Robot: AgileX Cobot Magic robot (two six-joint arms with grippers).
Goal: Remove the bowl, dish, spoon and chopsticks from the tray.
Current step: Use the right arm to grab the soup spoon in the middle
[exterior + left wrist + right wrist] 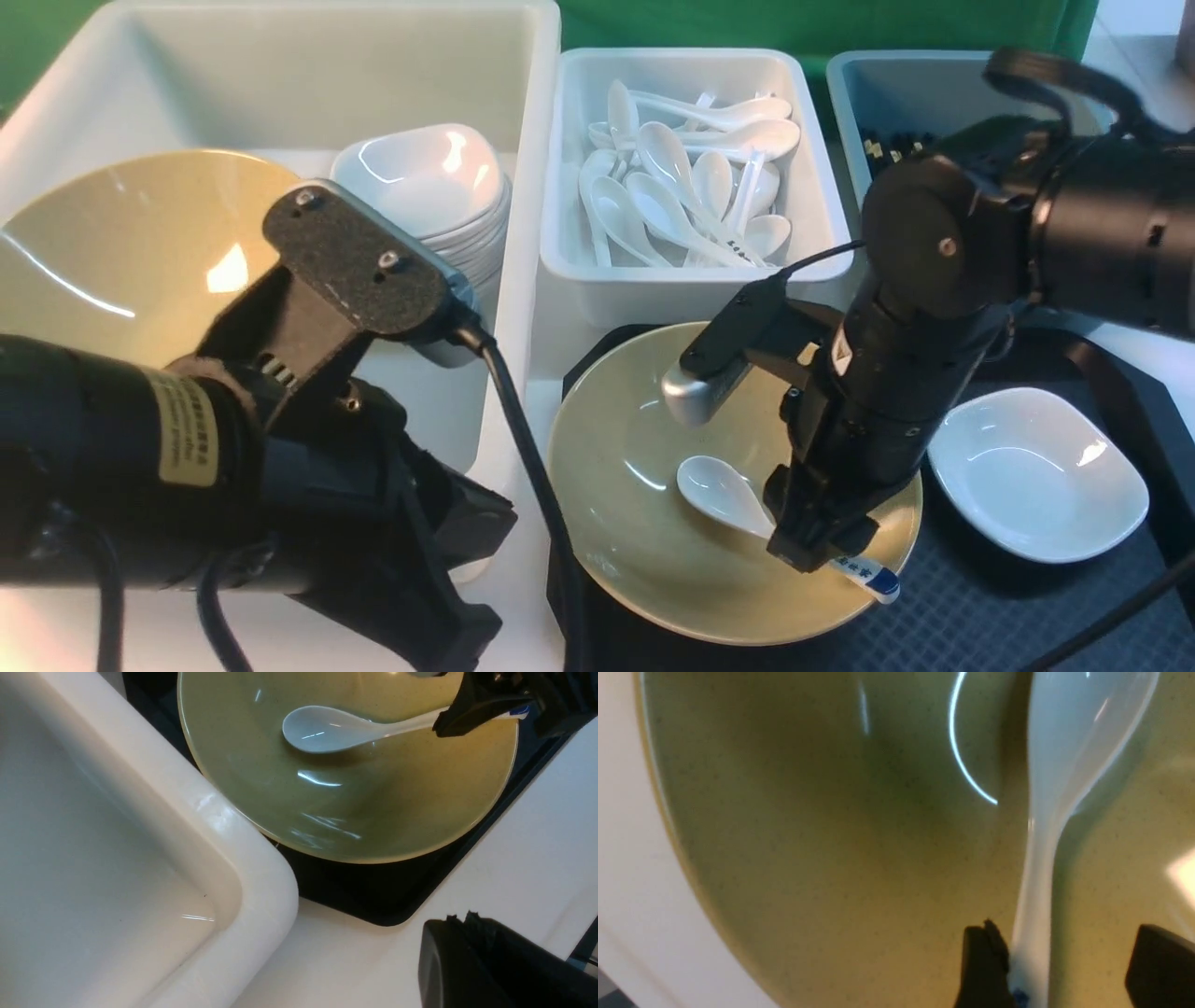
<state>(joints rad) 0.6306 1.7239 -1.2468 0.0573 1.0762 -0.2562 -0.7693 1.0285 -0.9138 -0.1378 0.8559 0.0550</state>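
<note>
We lose the middle of the spoon (724,495) handle behind the right pincer (826,551) in the front view; only its scoop and blue tip show. The right arm also covers most of the grey-blue bin (915,93), where we make out just a few dark ends with gold marks. The tray (980,607) is cut off at the frame's lower edge, and the left arm blocks part of the big white bin (280,65). The right wrist view is close and blurred.

The spoon lies in the bowl (625,523), hollow side up. Its long axis runs from the scoop near the bowl's middle to the near right rim, where the tip rests. It is glossy white, with dark characters beside the blue tip. The bowl is wide, shallow and tan-yellow, and sits on the tray's left part. The small white dish (1036,471) sits to its right, apart from it.

The right pincer is spread astride the handle, one finger (983,961) touching it. The left pincer (462,926) is pressed together, over the counter (514,858) near the tray's corner.
</note>
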